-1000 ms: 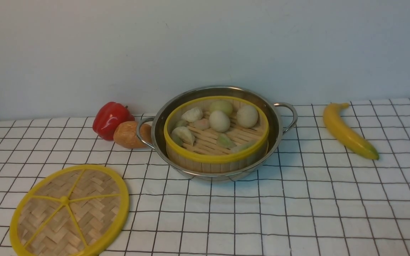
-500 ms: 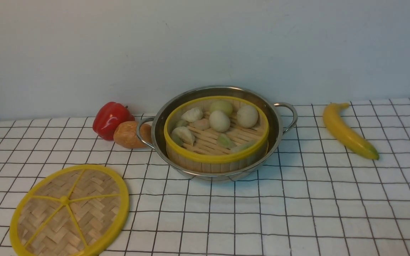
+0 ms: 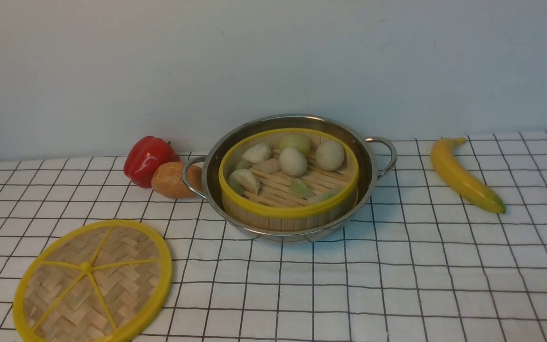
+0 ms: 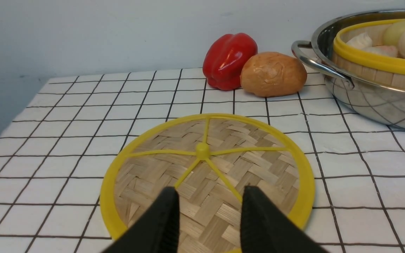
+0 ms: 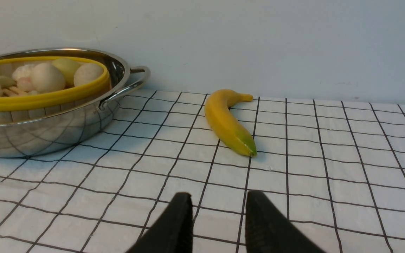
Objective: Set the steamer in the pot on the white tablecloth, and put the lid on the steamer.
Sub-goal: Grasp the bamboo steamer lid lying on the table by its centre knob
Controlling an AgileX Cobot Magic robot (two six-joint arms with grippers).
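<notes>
The steamer, a bamboo basket with yellow rims and white and green dumplings inside, sits in the shiny pot on the white tablecloth. The lid, a flat woven disc with yellow rim and spokes, lies on the cloth at the front left, apart from the pot. Neither gripper shows in the front view. In the left wrist view my left gripper hangs open over the near part of the lid, nothing between its fingers. My right gripper is open over bare cloth, with the pot off to one side.
A red bell pepper and a brown bread roll lie against the pot's left handle. A yellow banana lies to the right of the pot. A plain wall stands just behind the table.
</notes>
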